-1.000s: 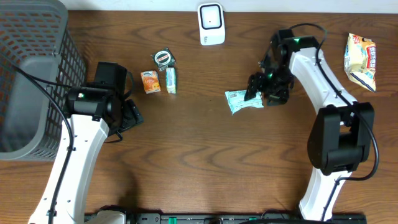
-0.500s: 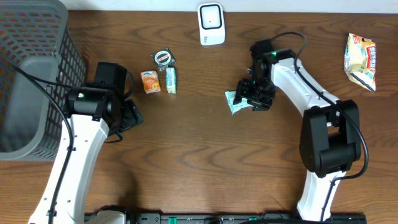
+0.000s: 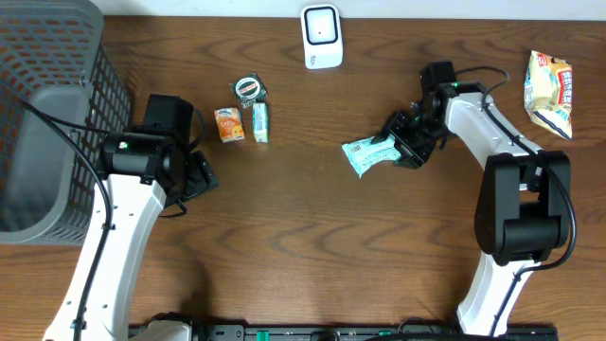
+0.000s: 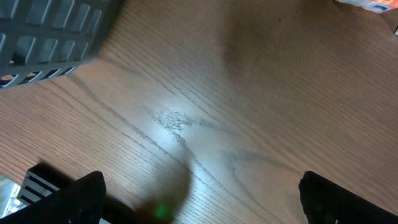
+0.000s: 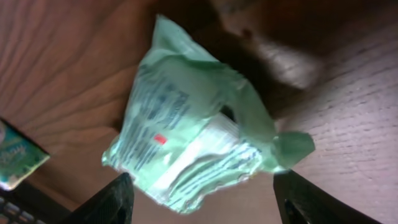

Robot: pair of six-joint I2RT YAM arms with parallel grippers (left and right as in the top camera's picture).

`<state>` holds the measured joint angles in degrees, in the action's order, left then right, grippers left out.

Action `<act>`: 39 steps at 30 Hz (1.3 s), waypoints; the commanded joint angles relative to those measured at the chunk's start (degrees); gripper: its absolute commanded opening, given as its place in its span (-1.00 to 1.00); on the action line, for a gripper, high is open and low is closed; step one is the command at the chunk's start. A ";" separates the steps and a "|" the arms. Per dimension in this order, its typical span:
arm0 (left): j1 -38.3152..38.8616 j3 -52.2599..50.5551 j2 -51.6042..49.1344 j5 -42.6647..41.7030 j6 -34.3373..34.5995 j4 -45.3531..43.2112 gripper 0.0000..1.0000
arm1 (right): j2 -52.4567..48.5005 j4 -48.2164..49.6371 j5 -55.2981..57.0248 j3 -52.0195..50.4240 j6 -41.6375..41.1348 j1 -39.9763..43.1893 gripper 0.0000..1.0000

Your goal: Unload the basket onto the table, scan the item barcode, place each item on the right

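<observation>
The item, a crumpled pale green packet (image 3: 365, 154) with printed lines, sits mid-table right of centre. My right gripper (image 3: 402, 142) reaches it from the right. In the right wrist view the packet (image 5: 186, 137) fills the space ahead, and both fingertips (image 5: 118, 196) stand apart at its near end, one on each side. My right gripper (image 5: 205, 202) is still part open around that end. The white scanner (image 3: 322, 36) stands at the table's far edge. Over bare wood at the left, my left gripper (image 3: 197, 175) hangs wide open, and the left wrist view shows this gripper (image 4: 202, 202) holding nothing.
A grey mesh basket (image 3: 47, 114) fills the far left; its corner (image 4: 56, 31) shows in the left wrist view. An orange carton (image 3: 228, 124), a green-white box (image 3: 260, 122) and a round tin (image 3: 248, 88) sit left of centre. A snack bag (image 3: 549, 90) lies far right.
My right arm swung left over the packet, then drew back right and turned its wrist. The packet stayed about where it was. The left arm stayed still.
</observation>
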<state>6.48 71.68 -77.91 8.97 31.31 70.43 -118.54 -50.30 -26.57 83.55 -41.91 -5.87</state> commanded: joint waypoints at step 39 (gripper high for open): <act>-0.20 -0.22 -0.07 0.55 0.31 0.17 0.95 | 11.61 18.18 -27.67 -11.04 27.32 -2.51 -0.98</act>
<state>6.48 71.68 -77.91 8.97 31.31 70.43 -112.92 -32.14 -44.62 71.66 -23.64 -6.98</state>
